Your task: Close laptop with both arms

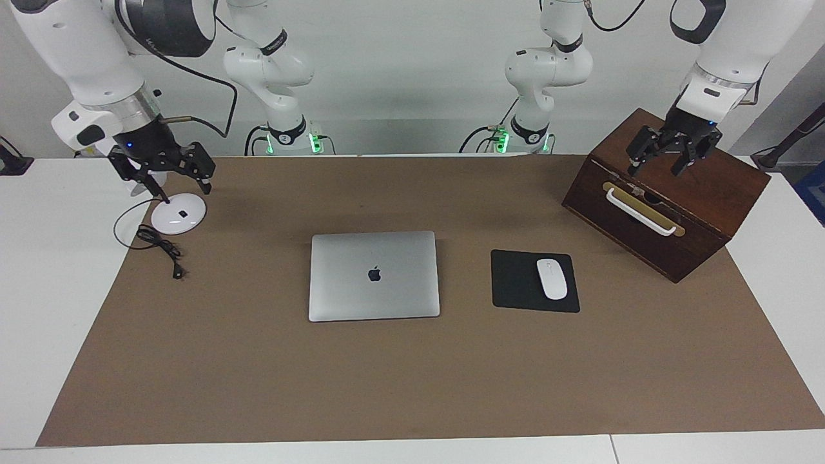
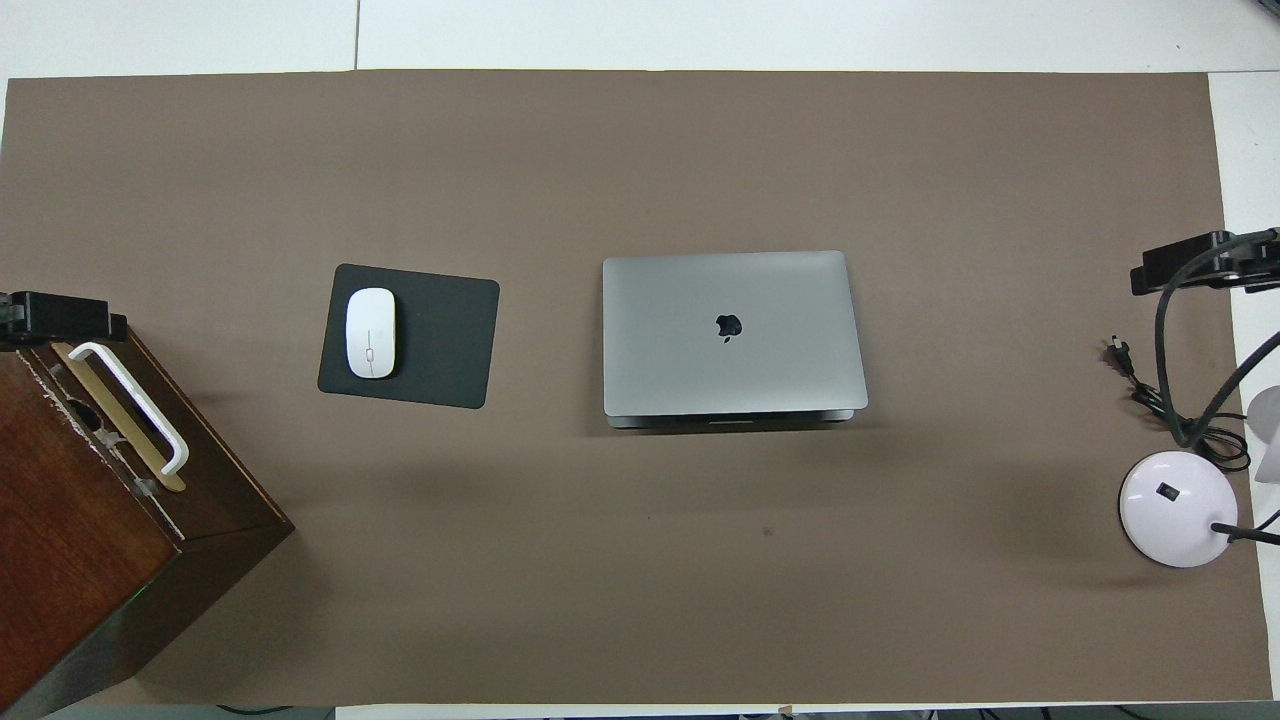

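Observation:
The silver-grey laptop (image 1: pixel 374 275) lies flat in the middle of the brown mat with its lid down and the dark apple logo up; it also shows in the overhead view (image 2: pixel 733 330). My left gripper (image 1: pixel 662 162) hangs open and empty over the top of the wooden box, well away from the laptop; its tip shows in the overhead view (image 2: pixel 60 315). My right gripper (image 1: pixel 169 179) hangs open and empty high above the table, to one side of the white lamp base, toward the right arm's end of the table.
A dark wooden box (image 1: pixel 670 200) with a white handle stands at the left arm's end. A black mouse pad (image 1: pixel 515 280) with a white mouse (image 1: pixel 552 278) lies beside the laptop. A white round lamp base (image 1: pixel 178 214) with a black cable (image 1: pixel 161 248) sits at the right arm's end.

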Controlling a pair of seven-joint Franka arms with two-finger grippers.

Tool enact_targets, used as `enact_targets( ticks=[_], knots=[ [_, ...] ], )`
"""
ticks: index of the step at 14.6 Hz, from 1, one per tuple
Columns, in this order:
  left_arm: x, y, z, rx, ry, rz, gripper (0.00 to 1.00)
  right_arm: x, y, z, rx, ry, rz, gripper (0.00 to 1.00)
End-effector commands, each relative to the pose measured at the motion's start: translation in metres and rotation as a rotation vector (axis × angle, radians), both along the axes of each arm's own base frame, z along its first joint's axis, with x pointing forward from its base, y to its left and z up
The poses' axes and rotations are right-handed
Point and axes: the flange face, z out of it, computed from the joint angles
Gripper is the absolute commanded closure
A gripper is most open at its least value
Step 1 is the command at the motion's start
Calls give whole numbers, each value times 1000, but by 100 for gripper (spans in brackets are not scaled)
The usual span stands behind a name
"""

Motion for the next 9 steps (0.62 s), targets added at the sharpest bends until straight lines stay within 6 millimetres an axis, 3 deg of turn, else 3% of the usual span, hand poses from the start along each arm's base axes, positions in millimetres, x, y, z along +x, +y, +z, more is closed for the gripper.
enact_targets(
  ticks=[1, 9],
  knots=[
    [-9, -2, 2, 17, 2, 6, 0, -6, -1, 1, -2, -17, -9, 0],
    [-4, -1, 17, 41, 13, -3, 0, -16, 1, -6, 1, 10, -7, 0]
  ],
)
